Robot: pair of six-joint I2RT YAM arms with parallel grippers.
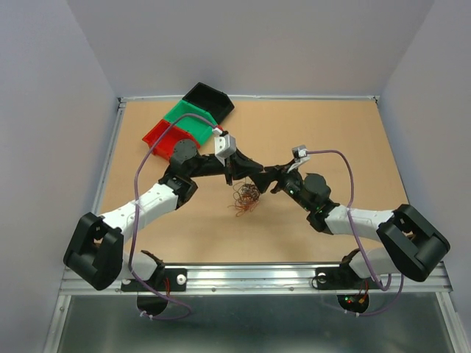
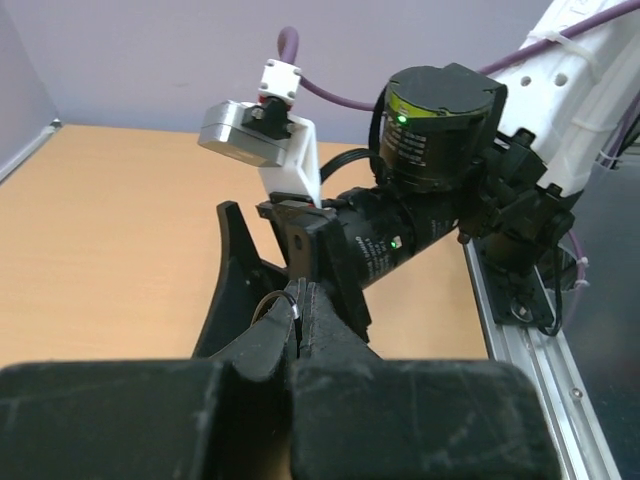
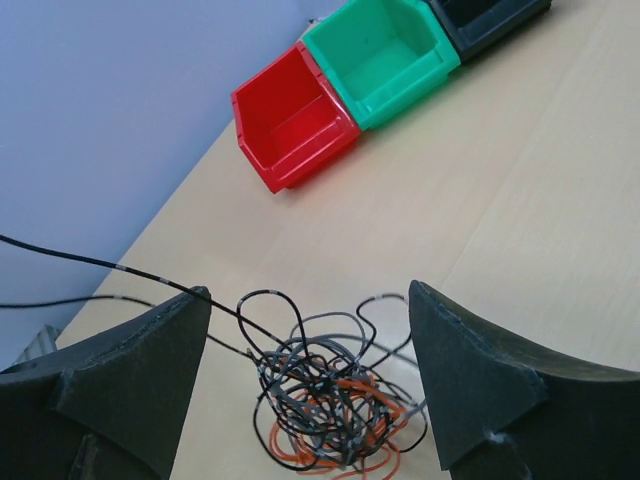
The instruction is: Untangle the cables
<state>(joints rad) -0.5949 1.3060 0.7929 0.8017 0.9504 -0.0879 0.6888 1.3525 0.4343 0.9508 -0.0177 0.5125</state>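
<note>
The cables (image 1: 245, 198) lie in a small curly tangle of dark, grey and orange-brown strands (image 3: 335, 400) on the tabletop, between the two arms. My left gripper (image 2: 300, 292) is shut, with a thin dark strand (image 2: 268, 304) pinched at its tips. It hovers above the tangle (image 1: 250, 166). Two dark strands run taut from the tangle off to the left in the right wrist view. My right gripper (image 3: 310, 295) stands open over the tangle with nothing between its fingers, facing the left gripper tip to tip (image 1: 271, 178).
A red bin (image 1: 163, 136), a green bin (image 1: 193, 119) and a black bin (image 1: 210, 99) stand in a row at the back left. The right wrist motor (image 2: 440, 130) fills the left wrist view close ahead. A metal rail (image 1: 257, 276) runs along the near edge.
</note>
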